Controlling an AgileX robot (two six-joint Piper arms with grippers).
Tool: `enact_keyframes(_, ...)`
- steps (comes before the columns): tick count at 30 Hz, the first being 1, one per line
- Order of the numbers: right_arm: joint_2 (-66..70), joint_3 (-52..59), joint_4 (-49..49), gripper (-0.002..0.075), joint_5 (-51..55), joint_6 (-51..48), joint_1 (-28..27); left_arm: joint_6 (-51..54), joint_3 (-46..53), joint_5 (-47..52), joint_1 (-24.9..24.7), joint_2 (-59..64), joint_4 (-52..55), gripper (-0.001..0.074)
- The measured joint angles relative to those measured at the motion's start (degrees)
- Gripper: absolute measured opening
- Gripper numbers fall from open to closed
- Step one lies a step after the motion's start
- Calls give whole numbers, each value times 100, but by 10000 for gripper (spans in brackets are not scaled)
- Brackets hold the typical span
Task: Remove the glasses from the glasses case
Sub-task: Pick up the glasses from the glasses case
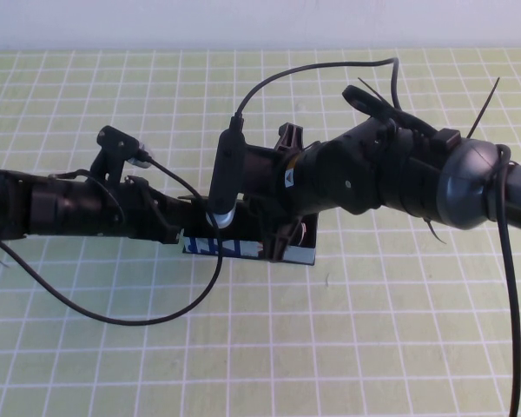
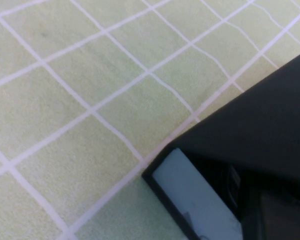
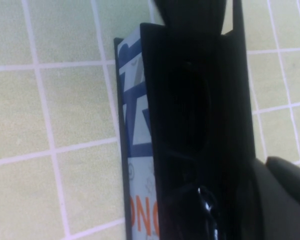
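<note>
My two arms meet over the middle of the green gridded tablecloth (image 1: 347, 347), the left arm entering from the left edge and the right arm from the right edge of the high view. The glasses case (image 1: 247, 248) sits on the cloth directly beneath them; from above, only its blue-and-white printed front strip shows below the arms. My right gripper (image 1: 286, 187) hangs directly over the case, and its jaws are closed — I cannot tell from any view whether anything is caught between them. The right wrist view looks straight down into the open case (image 3: 190, 125): the black interior runs alongside the printed strip with its blue, white and orange marks, and the glasses (image 3: 187, 115) lie inside it, one dark squarish lens visible, with a small glint on the frame further along. A dark rounded part of my own gripper crowds one corner of that view. My left gripper (image 1: 169, 228) is down at the case's left end; its fingers are hidden under the arm, so I cannot tell whether they are spread or closed. The left wrist view shows a black flat surface of the case (image 2: 260, 120) with a pale panel at its corner, resting on the cloth. A black cable (image 1: 113, 314) loops from the left arm down across the cloth in front of the case.
</note>
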Motion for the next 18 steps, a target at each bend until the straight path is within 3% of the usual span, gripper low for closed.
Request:
enact_keyframes(8,-10,0,60,1,0,166,0,-80,-10,238,0,115,35,-4)
enact_keyframes(15,-467,0,68,221,114,835,0,-165,-10,279,0,115,76,-4)
enact_keyframes(18,-866,0,277,220,451,1529,0,-204,-10,303,0,115,87,-4)
